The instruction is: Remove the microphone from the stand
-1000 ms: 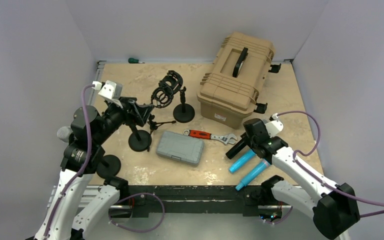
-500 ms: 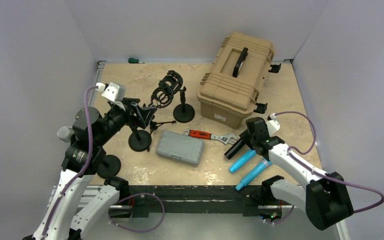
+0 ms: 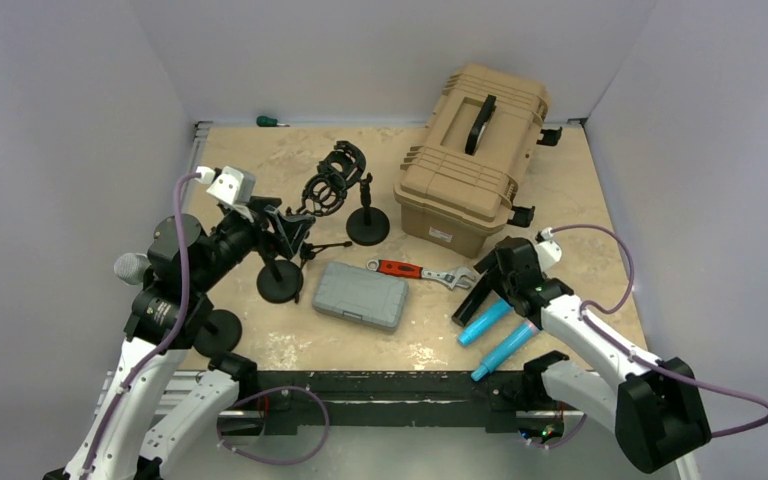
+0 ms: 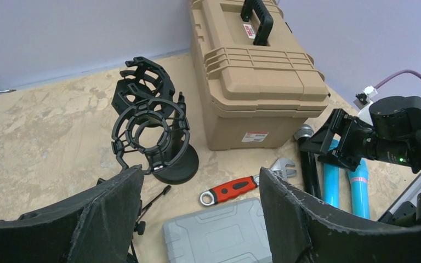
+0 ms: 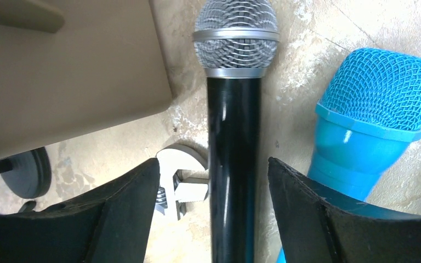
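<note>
Just let go with right gripper (image 5: 212, 164), jaws now spread either side of mic (image 5: 235, 109), flat on table (image 5: 307, 55) at 4 o'clock beside blue mic (image 5: 373, 109). Left gripper (image 4: 201, 175) likewise spread, empty. Well apart from stand (image 4: 178, 164) at 11 o'clock; probably done.

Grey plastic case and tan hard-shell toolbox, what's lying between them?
A red-handled adjustable wrench lies flat between them, clearest in the top external view.

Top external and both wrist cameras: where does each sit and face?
Top external: above and behind, looking down on the table; left arm and right arm show.
Left wrist: on its arm, faces the tan case; its open fingers frame the bottom.
Right wrist: looking down on the black microphone between its open fingers.
Shared: both wrist views show the wrench.
</note>
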`<state>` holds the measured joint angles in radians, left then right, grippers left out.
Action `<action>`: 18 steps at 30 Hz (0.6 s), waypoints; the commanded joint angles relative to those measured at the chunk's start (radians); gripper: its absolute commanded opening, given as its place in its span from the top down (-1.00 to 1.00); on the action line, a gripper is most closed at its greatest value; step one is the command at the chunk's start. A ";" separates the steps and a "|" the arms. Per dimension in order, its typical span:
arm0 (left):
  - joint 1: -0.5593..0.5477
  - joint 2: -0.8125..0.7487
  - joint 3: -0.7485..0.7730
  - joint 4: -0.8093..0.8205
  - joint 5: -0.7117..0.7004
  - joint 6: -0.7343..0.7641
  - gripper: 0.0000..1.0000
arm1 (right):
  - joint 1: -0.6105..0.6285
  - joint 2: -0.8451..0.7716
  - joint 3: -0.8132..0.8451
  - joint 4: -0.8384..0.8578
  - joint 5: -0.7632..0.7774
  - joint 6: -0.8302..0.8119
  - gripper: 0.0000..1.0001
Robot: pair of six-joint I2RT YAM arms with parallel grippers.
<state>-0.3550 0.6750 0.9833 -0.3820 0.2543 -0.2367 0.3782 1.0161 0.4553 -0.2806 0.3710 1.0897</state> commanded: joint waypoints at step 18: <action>-0.019 -0.008 0.005 0.032 -0.001 0.043 -0.44 | -0.004 -0.276 -0.002 0.176 -0.493 -0.372 -0.63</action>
<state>-0.3679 0.6746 0.9829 -0.3824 0.2546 -0.2161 0.3782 0.7326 0.4561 -0.2577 0.1059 0.8570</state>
